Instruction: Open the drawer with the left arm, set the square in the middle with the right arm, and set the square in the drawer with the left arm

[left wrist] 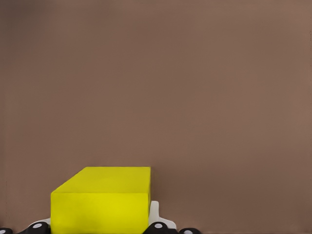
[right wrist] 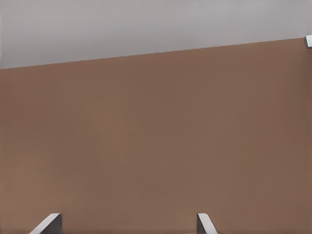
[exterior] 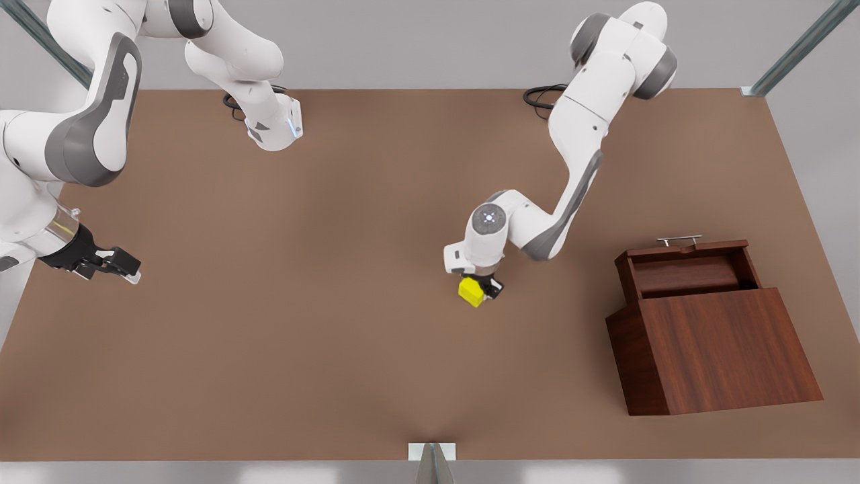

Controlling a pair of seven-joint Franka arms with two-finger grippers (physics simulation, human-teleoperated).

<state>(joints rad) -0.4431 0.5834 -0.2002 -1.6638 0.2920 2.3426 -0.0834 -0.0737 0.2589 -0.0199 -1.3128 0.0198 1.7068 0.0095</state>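
The front view looked down on a plain matte brown tabletop [exterior: 269,349] with a white jointed robot arm at each back corner. Near the middle of the table, the left gripper [exterior: 482,288] pointed straight down with its black fingers closed against the sides of a small bright yellow cube [exterior: 471,291], which sat at or barely above the surface; which of the two could not be told. This looked like the pickup for the last step, carrying the cube to the drawer. Toward the table's edge at the front view's right stood a wedge-shaped dark reddish-brown wooden cabinet [exterior: 719,356], its shallow wood-grain drawer [exterior: 685,272] already pulled out toward the back edge, silver bar handle [exterior: 679,238] outermost, so the tray lay open from above to receive the cube. The right gripper [exterior: 114,263] hung over the opposite edge, well apart from everything, seemingly parked out of the way. In the left wrist view, the yellow cube [left wrist: 102,202] sat close between the gripper's finger bases, bare tabletop beyond it. In the right wrist view, two pale fingertips [right wrist: 48,223] stood wide apart with nothing between them, above bare table and a grey backdrop.
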